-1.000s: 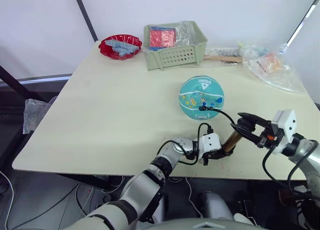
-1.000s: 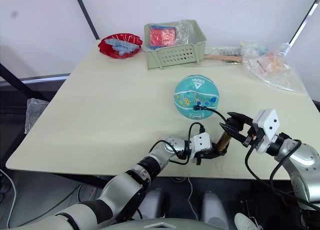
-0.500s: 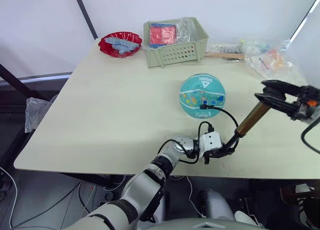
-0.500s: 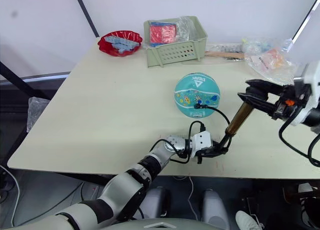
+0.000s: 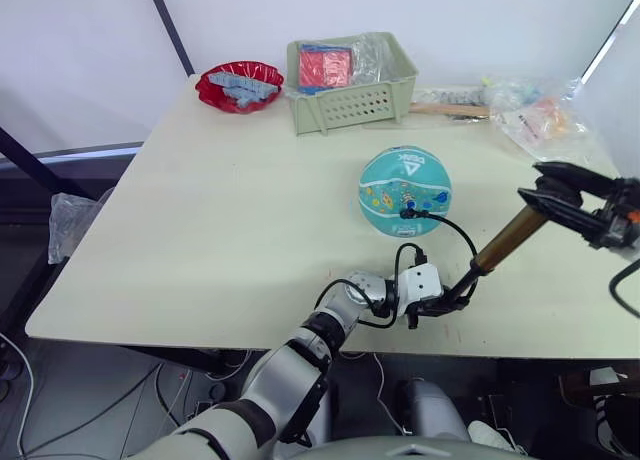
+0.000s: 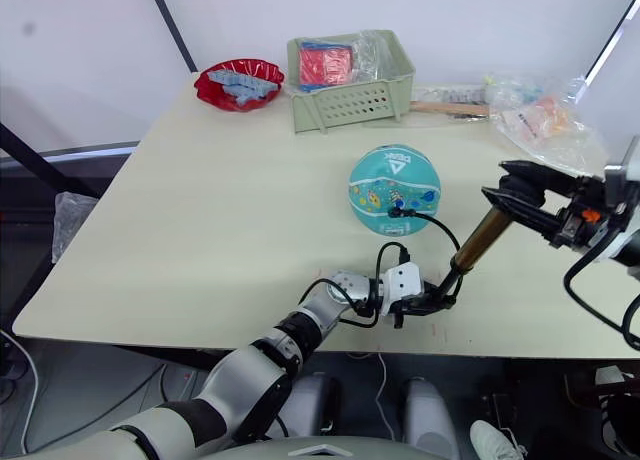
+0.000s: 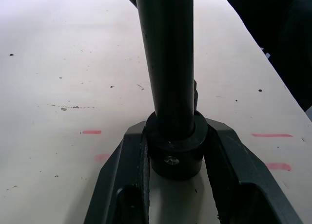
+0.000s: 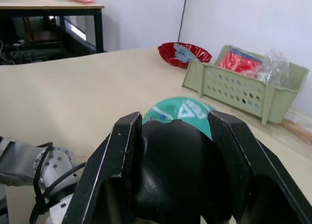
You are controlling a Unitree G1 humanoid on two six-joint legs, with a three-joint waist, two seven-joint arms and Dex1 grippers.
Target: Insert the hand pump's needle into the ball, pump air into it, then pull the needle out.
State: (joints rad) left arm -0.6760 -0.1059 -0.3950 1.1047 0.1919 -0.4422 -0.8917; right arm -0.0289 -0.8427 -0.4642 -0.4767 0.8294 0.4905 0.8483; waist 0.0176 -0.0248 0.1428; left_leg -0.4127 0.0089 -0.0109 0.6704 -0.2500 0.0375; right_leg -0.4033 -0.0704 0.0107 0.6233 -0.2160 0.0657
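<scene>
- Sat on the beige table (image 5: pixel 220 230), right of middle and well back from the near edge: the ball (image 5: pixel 404 192), teal, white triangle logo facing up and away.
- Stood at the far edge of the table: green basket (image 5: pixel 350 90) with red packets inside, red bowl (image 5: pixel 238 87) to its left, clear plastic bags (image 5: pixel 540 120) off to the right.
- Stretched out long and slanted from the near edge up toward the right: the hand pump (image 5: pixel 503 242), gold-bronze barrel pulled away from its black base, thin dark rod between the two.
- Clamped on the pump's black base cap down at the table's near edge: left gripper (image 7: pixel 176 151), both fingers pressed against the cap's sides, rod rising between them.
- Closed around the black handle at the pump's upper end, right of the ball and raised off the table: right gripper (image 5: pixel 560 192); in the right wrist view, fingers (image 8: pixel 122 156) either side of the rounded handle, ball (image 8: pixel 180 109) just beyond.
- Curved from the pump base up to the ball's near side: black hose (image 5: pixel 447 228).
- Seated against the ball's near face at the hose tip: the needle (image 5: pixel 405 215) fitting; metal pin itself too small to make out.
</scene>
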